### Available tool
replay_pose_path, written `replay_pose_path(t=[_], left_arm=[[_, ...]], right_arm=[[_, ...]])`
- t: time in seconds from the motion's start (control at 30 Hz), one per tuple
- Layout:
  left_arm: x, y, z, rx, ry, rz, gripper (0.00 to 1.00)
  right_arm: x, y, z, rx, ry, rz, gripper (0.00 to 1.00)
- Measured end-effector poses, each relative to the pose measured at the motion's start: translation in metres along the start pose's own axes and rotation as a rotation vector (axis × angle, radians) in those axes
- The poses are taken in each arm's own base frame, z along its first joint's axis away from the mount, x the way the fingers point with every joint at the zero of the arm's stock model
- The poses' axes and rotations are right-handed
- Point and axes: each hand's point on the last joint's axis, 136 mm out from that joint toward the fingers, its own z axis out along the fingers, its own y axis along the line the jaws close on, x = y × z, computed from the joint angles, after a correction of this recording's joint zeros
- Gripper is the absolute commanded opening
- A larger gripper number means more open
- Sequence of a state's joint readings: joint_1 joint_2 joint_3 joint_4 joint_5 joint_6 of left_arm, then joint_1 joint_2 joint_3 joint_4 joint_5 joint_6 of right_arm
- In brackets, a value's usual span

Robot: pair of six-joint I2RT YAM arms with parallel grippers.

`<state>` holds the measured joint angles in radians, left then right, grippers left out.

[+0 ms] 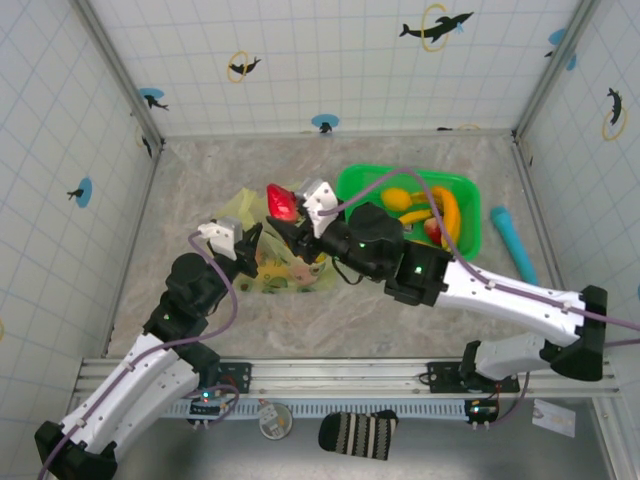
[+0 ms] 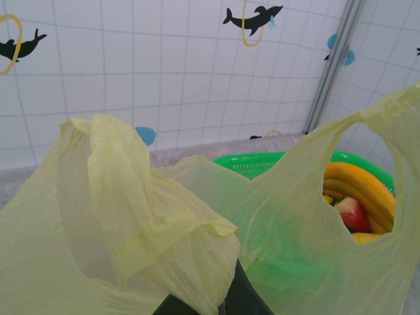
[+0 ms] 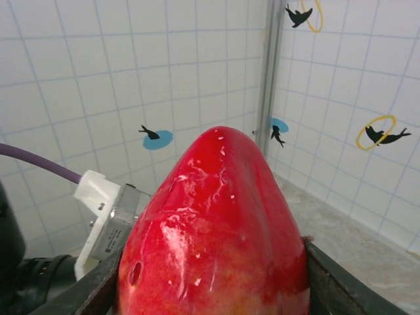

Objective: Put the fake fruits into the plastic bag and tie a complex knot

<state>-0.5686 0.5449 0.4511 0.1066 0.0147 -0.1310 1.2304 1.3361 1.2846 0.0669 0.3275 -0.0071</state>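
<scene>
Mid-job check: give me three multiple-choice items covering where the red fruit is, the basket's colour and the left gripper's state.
1. Where is the red fruit? A in the basket; B in the right gripper; C on the floor.
2. The basket is: A blue; B green; C white.
3. The left gripper is: A open; B shut on nothing; C shut on the plastic bag.
Answers:
1. B: the jaws flank the fruit in the right wrist view.
2. B: its rim is bright green.
3. C: bag film bunches at its jaws.

Green basket (image 1: 455, 181) on the table (image 1: 200, 180) — cyan cylinder (image 1: 513, 243) beside it, striped cloth (image 1: 358, 433) at the near edge.
</scene>
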Motion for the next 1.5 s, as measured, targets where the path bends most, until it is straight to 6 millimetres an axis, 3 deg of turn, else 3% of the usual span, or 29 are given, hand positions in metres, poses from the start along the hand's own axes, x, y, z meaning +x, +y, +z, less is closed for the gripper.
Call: replay_pose_path(t=[0.2,0.33,0.47,0.63,0.97,1.2,1.37,1.5], left_arm=[[-0.003,0.001,-0.004,-0.005,-0.017,0.001,0.0],[-0.003,0.002,-0.006,-0.013,-0.028,0.001,0.0],[-0.006,0.003,-0.008,-0.018,-0.04,0.004,0.0],[-0.008,0.003,-0.01,-0.021,-0.047,0.004,0.0],[-0.009,0.004,-0.011,-0.024,-0.052,0.004,0.0],[-0.008,0.004,-0.01,-0.024,-0.049,0.005,0.0],[-0.006,0.004,-0.009,-0.025,-0.042,0.02,0.0],[-0.005,0.004,-0.008,-0.026,-0.038,0.023,0.0]], right_arm=[[0.076,-0.022,0.039,0.16,0.196,-0.038,0.55],[0.126,-0.054,0.053,0.267,0.323,0.012,0.55],[0.159,-0.084,0.059,0.349,0.414,0.075,0.56],[0.183,-0.084,0.071,0.352,0.488,0.104,0.59],[0.202,-0.07,0.073,0.286,0.549,0.158,0.73],[0.202,-0.066,0.073,0.27,0.551,0.171,0.73],[0.185,-0.064,0.067,0.246,0.503,0.193,0.69],[0.151,-0.062,0.054,0.209,0.405,0.225,0.66]])
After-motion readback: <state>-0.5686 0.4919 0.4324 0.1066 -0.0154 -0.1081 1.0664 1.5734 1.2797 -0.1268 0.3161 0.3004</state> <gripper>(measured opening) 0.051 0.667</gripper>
